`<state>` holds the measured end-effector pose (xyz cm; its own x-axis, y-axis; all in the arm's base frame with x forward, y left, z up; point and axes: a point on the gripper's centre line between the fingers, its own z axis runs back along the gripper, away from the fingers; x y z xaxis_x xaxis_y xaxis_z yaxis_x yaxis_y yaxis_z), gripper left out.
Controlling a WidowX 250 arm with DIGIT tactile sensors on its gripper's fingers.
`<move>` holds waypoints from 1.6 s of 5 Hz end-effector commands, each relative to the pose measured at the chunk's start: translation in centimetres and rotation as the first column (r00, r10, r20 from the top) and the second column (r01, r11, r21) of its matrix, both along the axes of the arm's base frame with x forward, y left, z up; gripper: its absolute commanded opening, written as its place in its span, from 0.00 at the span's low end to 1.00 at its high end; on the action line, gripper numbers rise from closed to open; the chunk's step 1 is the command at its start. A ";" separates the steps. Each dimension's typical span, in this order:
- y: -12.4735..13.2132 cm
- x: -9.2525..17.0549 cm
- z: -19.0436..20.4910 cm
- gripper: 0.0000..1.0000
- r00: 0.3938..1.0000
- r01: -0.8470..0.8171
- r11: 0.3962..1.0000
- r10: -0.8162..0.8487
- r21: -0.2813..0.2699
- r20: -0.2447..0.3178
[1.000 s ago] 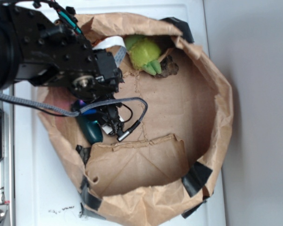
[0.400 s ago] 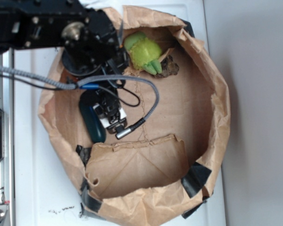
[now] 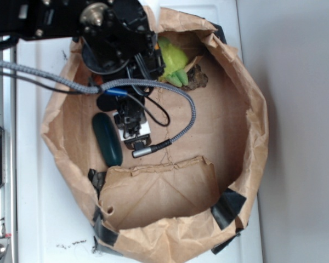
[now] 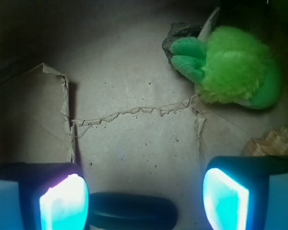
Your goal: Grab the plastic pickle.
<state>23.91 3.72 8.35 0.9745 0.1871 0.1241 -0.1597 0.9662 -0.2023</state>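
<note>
Exterior: tool point(image 3: 136, 143) shifted right, off plastic pickle point(image 3: 107, 139) | wrist: tool released, pickle between pads

pincer point(image 4: 144, 201) shifted, plastic pickle point(image 3: 107, 139) seemingly uncovered

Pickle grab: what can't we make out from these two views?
- Pickle, wrist view: lower part cut off by the bottom edge, left end behind a finger.
- Gripper, exterior view: hidden under the arm and cables, so its height above the pickle is unclear.
- Green toy, exterior view: left part covered by the arm.
- Tan object, wrist view: cut by the right edge, too little shows to identify.
</note>
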 end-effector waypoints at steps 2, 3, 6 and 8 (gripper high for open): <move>-0.1 1.6 0.5 1.00 0.974 0.228 0.967 -0.227 0.110 -0.021; -0.7 2.3 -0.8 1.00 0.885 0.465 0.865 -0.457 0.188 -0.087; -1.0 1.9 -0.6 1.00 0.739 0.674 0.735 -0.667 0.079 -0.098; -3.0 0.5 -3.3 1.00 0.314 0.946 0.324 -0.912 0.006 -0.265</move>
